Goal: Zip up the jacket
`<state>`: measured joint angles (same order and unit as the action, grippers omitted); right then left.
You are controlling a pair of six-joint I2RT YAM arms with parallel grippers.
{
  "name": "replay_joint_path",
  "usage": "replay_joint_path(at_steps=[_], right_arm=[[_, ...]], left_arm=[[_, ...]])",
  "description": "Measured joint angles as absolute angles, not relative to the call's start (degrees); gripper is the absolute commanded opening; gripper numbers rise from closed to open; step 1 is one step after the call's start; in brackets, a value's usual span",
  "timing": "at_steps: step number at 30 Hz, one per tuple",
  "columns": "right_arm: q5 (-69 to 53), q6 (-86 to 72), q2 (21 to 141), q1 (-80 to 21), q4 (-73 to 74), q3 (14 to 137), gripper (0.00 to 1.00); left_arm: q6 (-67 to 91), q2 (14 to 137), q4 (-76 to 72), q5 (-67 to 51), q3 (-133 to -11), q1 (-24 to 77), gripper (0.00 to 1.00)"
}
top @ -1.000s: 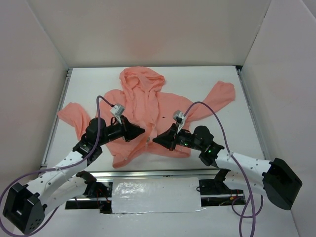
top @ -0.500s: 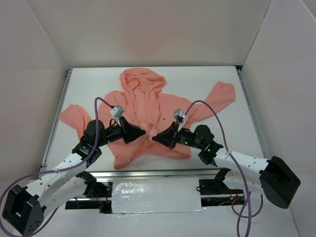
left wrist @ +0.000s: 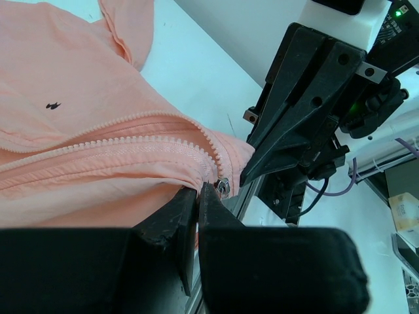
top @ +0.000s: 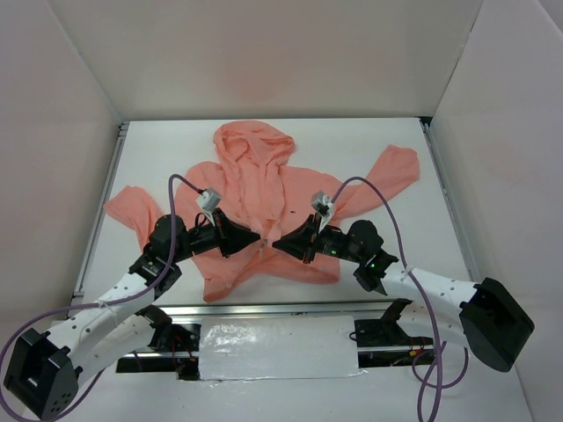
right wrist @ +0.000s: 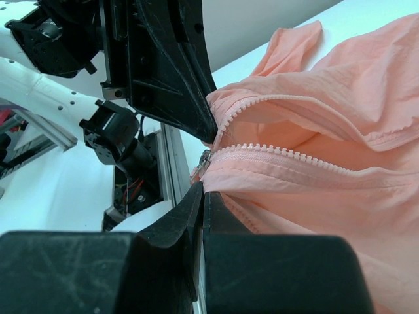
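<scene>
Now the jacket (top: pixel 255 176) lies spread front-up on the white counter (top: pixel 405 246). Its hood (top: pixel 253 141) points toward the far edge, one sleeve reaches toward the left edge and the other toward the far right corner. Its hem lies by the near edge, and both hands meet there, tip to tip, at the bottom of the zipper (left wrist: pixel 131 147). The left hand (top: pixel 258 236) comes in from the left side with its fingers pressed together, pinching the hem fabric. The right hand (top: pixel 277 243) comes in from the right, its fingers likewise together, clamped on the hem of the opposite front panel. A small metal slider (left wrist: pixel 223 187) sits just beside both tips. From it two rows of teeth run toward the hood and stand apart, so the front is open there. A tiny dark chest mark (left wrist: pixel 52 104) shows on the panel beyond the right hand
</scene>
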<state>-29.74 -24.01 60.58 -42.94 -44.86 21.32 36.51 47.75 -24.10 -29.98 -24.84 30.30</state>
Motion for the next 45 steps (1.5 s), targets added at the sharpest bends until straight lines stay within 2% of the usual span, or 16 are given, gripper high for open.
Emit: replay_joint_path(at_steps=[45], right_arm=[[-39.88, -25.91, 64.01, -39.7, -48.9, 22.9, 0.0]], left_arm=[[38.2, 48.34, -26.44, -31.44, -24.12, 30.33, 0.0]])
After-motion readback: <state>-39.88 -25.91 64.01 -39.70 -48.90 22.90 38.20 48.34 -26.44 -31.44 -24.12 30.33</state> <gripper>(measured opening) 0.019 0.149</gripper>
